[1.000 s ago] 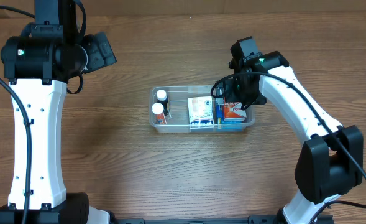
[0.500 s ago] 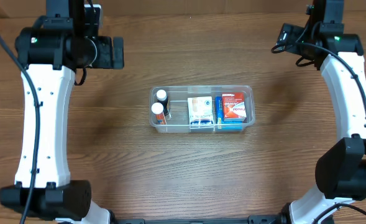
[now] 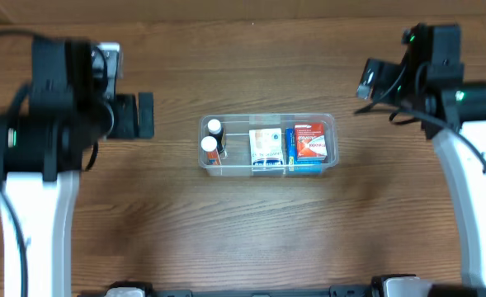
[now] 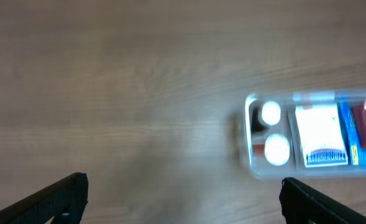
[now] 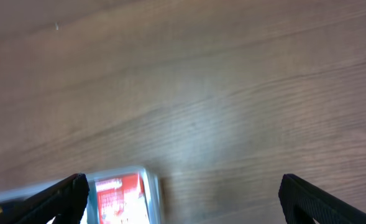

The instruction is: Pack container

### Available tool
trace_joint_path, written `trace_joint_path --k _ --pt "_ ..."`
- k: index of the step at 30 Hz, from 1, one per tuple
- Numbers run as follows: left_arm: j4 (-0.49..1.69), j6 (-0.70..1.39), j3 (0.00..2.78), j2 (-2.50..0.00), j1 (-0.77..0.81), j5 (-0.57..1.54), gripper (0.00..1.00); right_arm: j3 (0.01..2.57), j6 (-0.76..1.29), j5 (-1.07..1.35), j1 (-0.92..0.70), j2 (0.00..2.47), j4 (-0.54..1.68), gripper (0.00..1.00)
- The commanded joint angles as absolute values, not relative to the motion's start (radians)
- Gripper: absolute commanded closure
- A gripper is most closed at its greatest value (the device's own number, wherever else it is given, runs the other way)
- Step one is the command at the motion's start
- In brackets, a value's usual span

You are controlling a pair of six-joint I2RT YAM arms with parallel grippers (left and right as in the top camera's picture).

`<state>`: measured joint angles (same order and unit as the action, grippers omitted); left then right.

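The clear plastic container [image 3: 329, 124] lies in the middle of the wooden table. It holds two white-capped bottles [image 3: 212, 136], a white and blue box [image 3: 266, 148] and a red box [image 3: 310, 140]. My left gripper [image 3: 142, 115] is open and empty, high above the table to the left of the container. In the left wrist view the container [image 4: 248, 134] shows at right, between and beyond my open fingers [image 4: 183, 199]. My right gripper [image 3: 366, 78] is open and empty, up and to the right of the container. The right wrist view shows the red box [image 5: 117, 196] at lower left of the open fingers [image 5: 183, 196].
Bare wooden table [image 3: 251, 223] lies all round the container. The white arm links stand at the left and right sides of the overhead view.
My right gripper left the red box in the container and rose away to the upper right. My left arm shifted down and left; both arms are motion-blurred.
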<state>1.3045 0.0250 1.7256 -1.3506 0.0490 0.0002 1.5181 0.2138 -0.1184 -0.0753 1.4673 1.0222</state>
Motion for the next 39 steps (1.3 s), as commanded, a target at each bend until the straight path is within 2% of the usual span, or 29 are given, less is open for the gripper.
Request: trace_joint_path --k 1,3,7,24,31,34,39 --pt "1.231 0.093 1.430 -1.104 0.052 -0.025 0.00 1.351 0.265 -0.138 -0.124 1.367 0.996 0.00" --pt "1.234 0.207 1.287 -0.943 0.052 -0.120 0.00 1.241 0.305 -0.138 -0.136 1.280 0.997 0.00" --pt "1.238 0.251 1.126 -0.762 0.052 -0.183 0.00 1.113 0.312 -0.139 -0.138 1.129 0.971 0.00" --pt "1.284 0.251 1.117 -0.764 0.052 -0.183 0.00 1.113 0.313 -0.161 -0.137 1.111 1.004 0.00" --pt "1.284 0.251 1.117 -0.764 0.052 -0.183 0.00 1.111 0.258 -0.138 -0.137 1.087 0.923 0.00" --pt "1.284 0.251 1.117 -0.764 0.052 -0.183 0.00 1.039 0.258 -0.138 -0.138 0.965 0.902 0.00" --pt "1.284 0.251 1.117 -0.764 0.052 -0.183 0.00 0.705 0.259 -0.133 -0.137 0.553 0.762 0.00"
